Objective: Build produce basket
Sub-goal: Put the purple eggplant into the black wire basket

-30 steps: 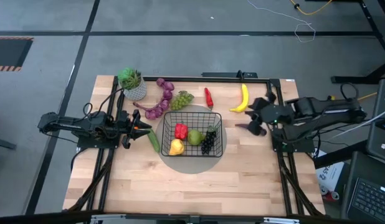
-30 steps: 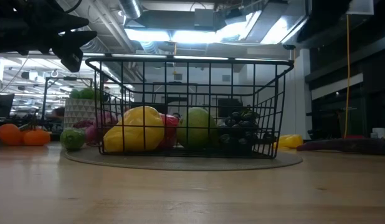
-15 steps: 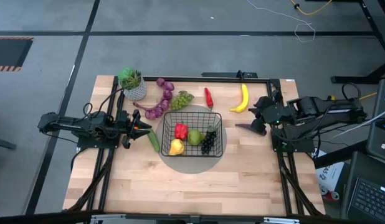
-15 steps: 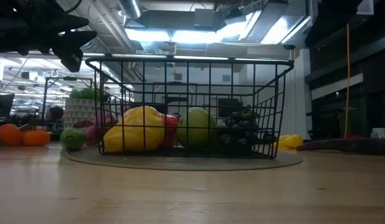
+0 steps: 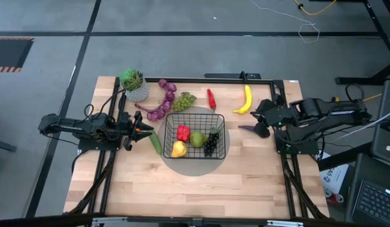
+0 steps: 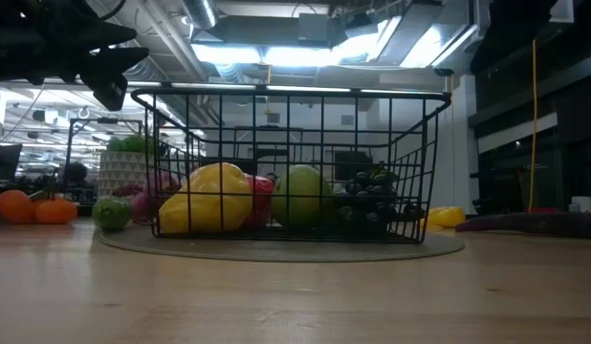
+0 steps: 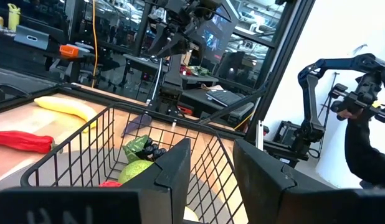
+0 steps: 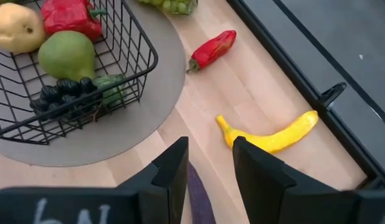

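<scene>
We have the right gripper (image 5: 263,120) over the aubergine (image 5: 252,128), fingers spread with nothing between them; in its wrist view the purple tip (image 8: 200,198) sits in the gap, so we judge this a line-up for a grasp. The banana (image 8: 270,137) lies just beyond it, the loose red pepper (image 8: 210,50) further out. The basket (image 5: 195,134) is well off to its side, holding a red pepper (image 5: 183,132), pear (image 5: 197,139), yellow fruit (image 5: 178,149) and black grapes (image 5: 211,144). The left gripper (image 5: 146,129) waits unclenched and empty by the cucumber (image 5: 156,142), on the basket's other side.
</scene>
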Available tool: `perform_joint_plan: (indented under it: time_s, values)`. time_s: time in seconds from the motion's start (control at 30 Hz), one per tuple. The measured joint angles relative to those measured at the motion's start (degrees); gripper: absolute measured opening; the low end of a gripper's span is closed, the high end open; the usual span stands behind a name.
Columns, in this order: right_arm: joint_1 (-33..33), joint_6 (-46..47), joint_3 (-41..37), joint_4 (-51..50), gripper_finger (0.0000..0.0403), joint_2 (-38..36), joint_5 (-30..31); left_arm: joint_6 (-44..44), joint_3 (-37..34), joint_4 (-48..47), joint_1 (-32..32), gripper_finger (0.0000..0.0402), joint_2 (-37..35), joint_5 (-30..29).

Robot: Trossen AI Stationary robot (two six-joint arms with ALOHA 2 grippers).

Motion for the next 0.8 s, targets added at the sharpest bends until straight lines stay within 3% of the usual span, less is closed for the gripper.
perform_joint_plan:
  time_s: [0.6, 0.8]
  values:
    - [-0.1, -0.2, 0.0, 0.0, 0.0127, 9.3, 2.4, 0.0, 0.0, 0.0, 0.0, 0.0115, 0.0, 0.0]
    - [-0.2, -6.2, 0.0, -2.6, 0.0127, 11.3, 8.7, 0.0, 0.0, 0.0, 0.0, 0.0115, 0.0, 0.0]
